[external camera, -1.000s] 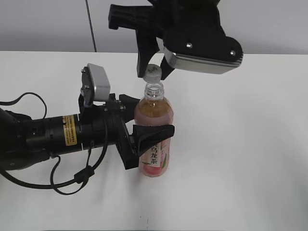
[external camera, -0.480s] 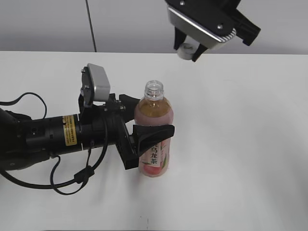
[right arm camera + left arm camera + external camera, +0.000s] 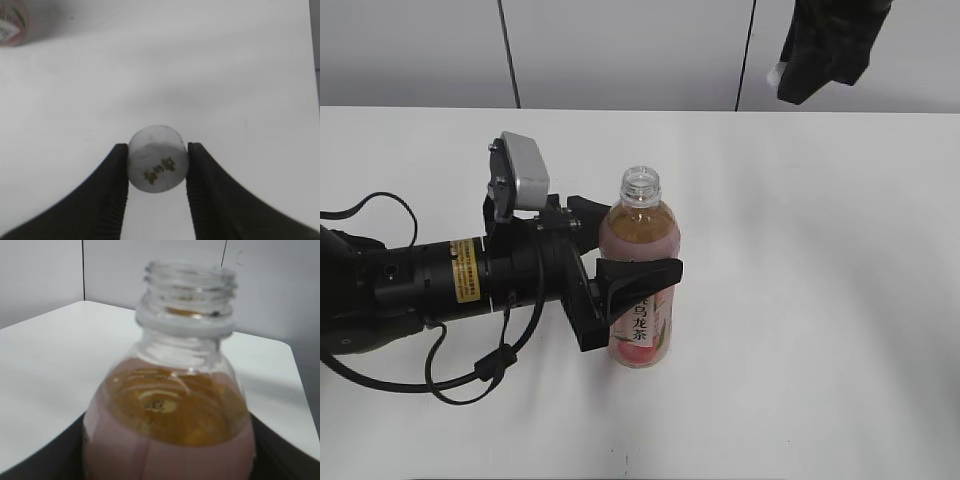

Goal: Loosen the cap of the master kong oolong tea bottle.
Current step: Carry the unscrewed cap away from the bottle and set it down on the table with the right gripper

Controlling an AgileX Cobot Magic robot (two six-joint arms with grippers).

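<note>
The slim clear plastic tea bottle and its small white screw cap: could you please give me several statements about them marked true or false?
1. The slim clear plastic tea bottle stands upright with its neck open. True.
2. The small white screw cap lies on the white table. False: the right gripper pinches it in the air.
3. The left gripper clamps the bottle's body. True.
4. The bottle is empty. False: amber-pink tea fills it to the shoulder.

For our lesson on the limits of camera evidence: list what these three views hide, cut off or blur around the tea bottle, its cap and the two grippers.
- Right gripper: exterior view, top edge crops it; the cap shows only as a white speck.
- Bottle label: exterior view, left gripper fingers cover the upper part.
- Bottle base and label: left wrist view, below the bottom edge; glass blurred.
- Cap's ribbed side: right wrist view, hidden by fingers, out of focus.
</note>
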